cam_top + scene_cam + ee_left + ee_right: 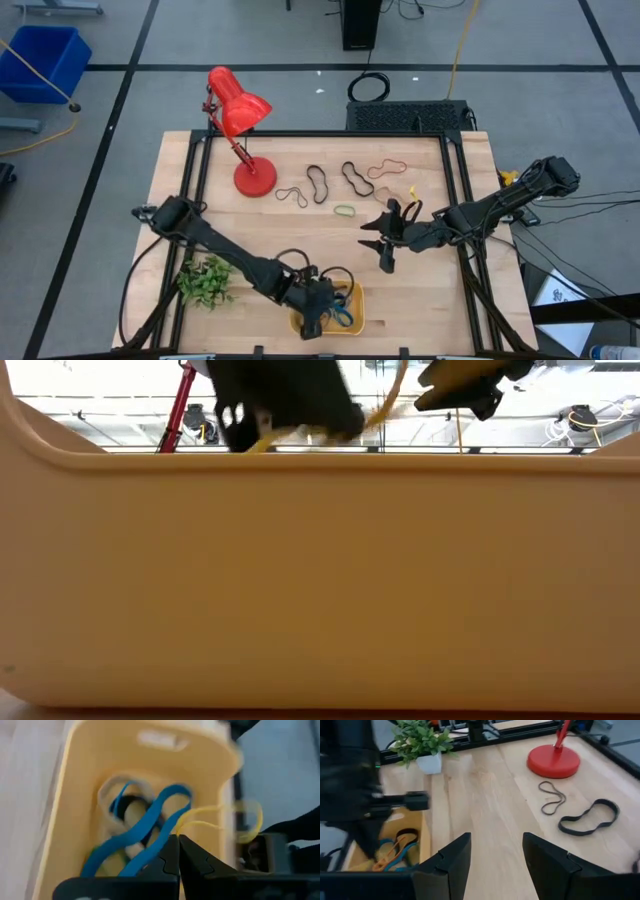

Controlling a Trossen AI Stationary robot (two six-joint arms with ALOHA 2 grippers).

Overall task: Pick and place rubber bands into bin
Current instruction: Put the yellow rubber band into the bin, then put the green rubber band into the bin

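The orange-yellow bin stands at the table's near edge, with blue bands and other bands lying in it. My left gripper is over the bin, shut on a yellow rubber band. My right gripper hovers open and empty over the table's middle right. Loose bands lie flat on the wood behind it: two black loops, a thin dark one, a green one and a tan one. My left gripper pinches the yellow band between its two shut fingertips, at one end of the loop. The fingers slant down into the bin. The rest of the loop reaches out slack past the bin's rim.
A red desk lamp stands at the far left, its round base on the wood. A small potted plant stands left of the bin. A black frame runs round the table. Bare wood lies between the bin and the loose bands.
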